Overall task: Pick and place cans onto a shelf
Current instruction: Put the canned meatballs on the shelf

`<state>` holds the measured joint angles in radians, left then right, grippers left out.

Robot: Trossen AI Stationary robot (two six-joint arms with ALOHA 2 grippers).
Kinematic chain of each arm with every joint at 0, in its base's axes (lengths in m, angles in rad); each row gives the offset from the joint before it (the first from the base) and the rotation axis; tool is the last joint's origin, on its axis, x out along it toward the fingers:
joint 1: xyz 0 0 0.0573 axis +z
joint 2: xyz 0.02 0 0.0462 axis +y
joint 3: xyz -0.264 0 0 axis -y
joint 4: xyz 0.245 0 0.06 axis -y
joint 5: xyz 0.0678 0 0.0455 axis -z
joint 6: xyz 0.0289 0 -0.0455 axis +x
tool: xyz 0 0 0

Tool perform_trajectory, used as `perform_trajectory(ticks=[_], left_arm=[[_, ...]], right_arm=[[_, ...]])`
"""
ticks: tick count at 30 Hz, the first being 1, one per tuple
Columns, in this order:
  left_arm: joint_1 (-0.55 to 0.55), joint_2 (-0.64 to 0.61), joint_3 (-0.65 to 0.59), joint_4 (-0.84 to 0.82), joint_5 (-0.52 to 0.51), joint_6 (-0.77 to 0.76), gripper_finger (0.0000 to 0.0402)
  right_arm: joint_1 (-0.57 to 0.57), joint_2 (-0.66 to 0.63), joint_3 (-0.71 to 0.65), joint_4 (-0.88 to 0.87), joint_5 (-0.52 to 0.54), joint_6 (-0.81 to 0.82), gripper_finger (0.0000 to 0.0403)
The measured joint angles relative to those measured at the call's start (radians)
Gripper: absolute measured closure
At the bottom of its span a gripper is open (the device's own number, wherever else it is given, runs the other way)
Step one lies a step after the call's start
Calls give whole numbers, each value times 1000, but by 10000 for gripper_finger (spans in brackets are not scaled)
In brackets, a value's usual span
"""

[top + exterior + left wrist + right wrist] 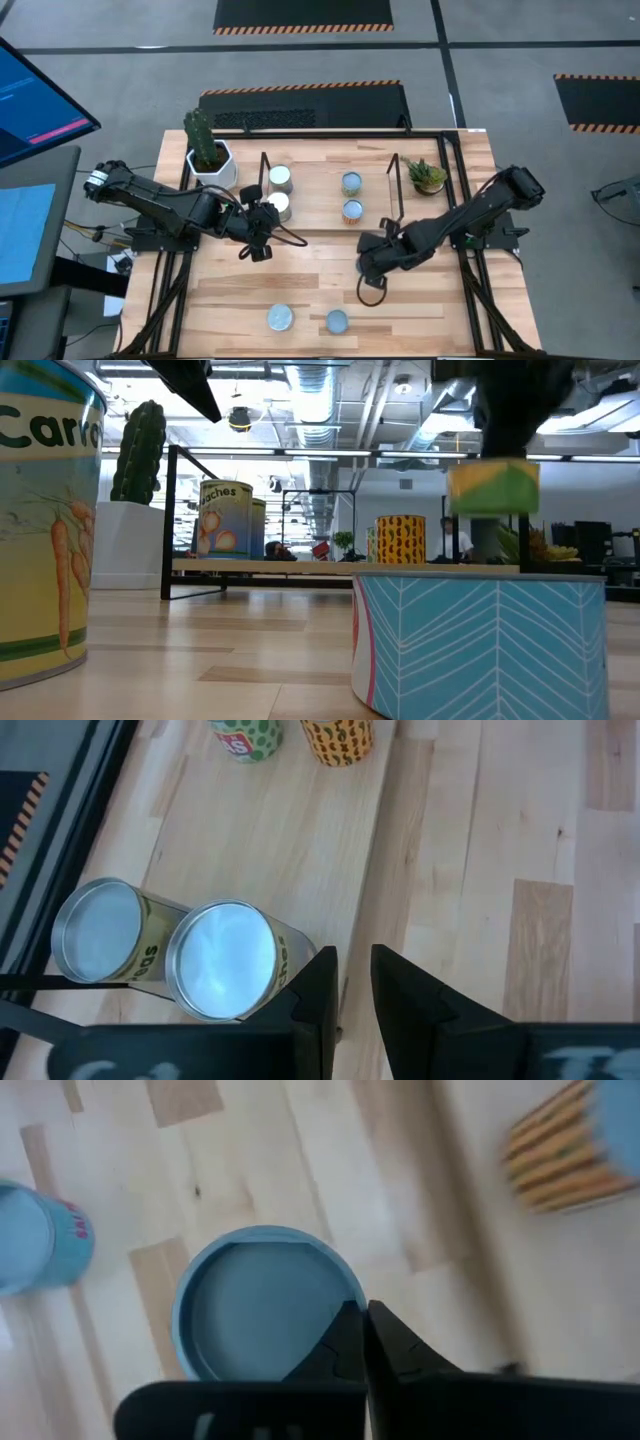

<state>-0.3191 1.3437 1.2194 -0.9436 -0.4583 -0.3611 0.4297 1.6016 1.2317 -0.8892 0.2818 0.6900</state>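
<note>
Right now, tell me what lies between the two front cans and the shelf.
Only the two claws, the right one holding a can; otherwise bare wood from the front cans to the shelf, seen in the high view.

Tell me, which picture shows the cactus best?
The low view: the cactus shows from the side, tall and green in its white pot. The high view looks down on it, so it looks short, at the table's back left. The two wrist views do not show it.
</note>
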Motion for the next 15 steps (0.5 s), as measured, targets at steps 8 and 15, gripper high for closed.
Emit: perform_trajectory(ticks=[8, 15], left_arm=[[0, 0, 0, 0, -1, -1, 349], [0, 0, 0, 0, -1, -2, 349]], right_arm=[[-6, 0, 260, -323, 172, -210, 399], [-85, 0, 375, -498, 248, -342, 399]])
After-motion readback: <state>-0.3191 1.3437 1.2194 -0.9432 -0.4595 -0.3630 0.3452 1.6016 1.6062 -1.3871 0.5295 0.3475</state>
